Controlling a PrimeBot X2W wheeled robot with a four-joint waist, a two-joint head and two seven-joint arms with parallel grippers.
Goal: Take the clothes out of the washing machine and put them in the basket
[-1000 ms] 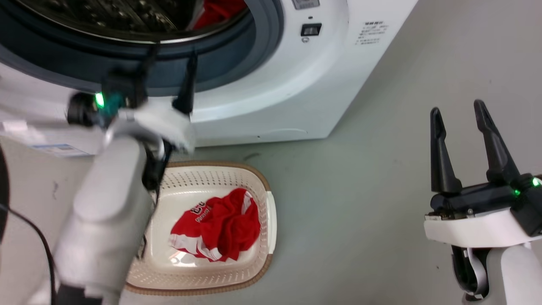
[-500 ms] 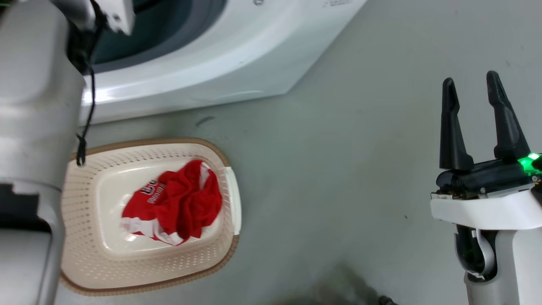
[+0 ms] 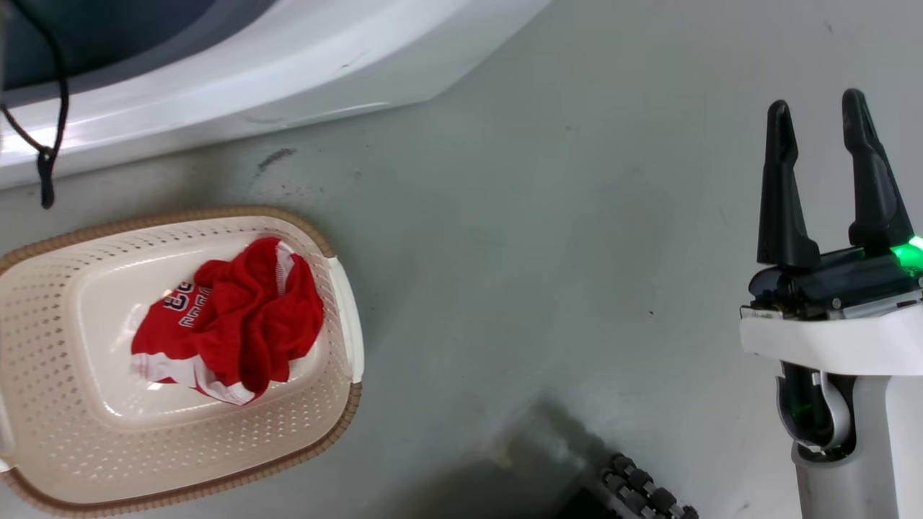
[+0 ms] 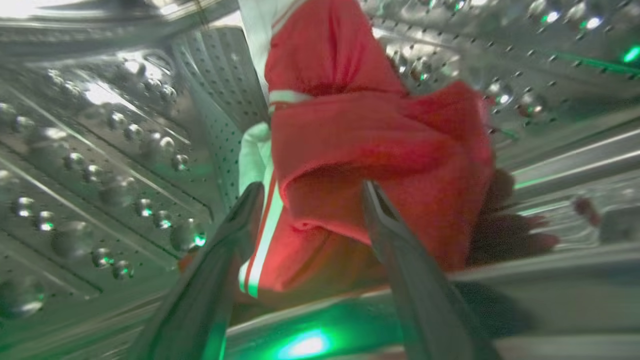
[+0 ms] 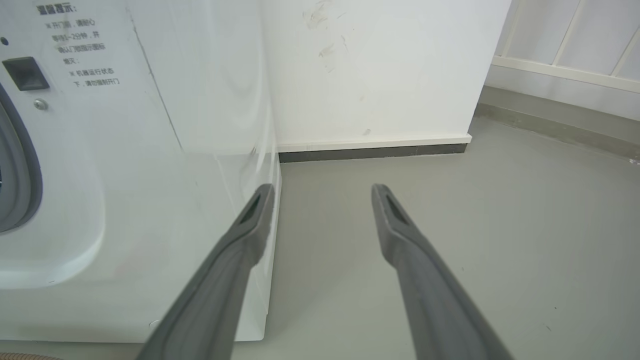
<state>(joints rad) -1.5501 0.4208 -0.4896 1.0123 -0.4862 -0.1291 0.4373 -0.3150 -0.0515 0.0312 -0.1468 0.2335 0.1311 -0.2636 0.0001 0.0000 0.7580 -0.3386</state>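
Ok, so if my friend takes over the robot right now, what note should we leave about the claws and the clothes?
The left claw is open, inside the washing machine drum, with its fingers on either side of a fold of the red garment. It is not gripped yet.
The right claw is open and empty, above the floor.
Done: one red piece lies in the basket.
Left to do: close on the red garment and carry it to the basket. Whether more clothes lie behind it cannot be seen.

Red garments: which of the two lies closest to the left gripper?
The garment in the drum, right before the open left gripper; the other garment lies crumpled in the basket.
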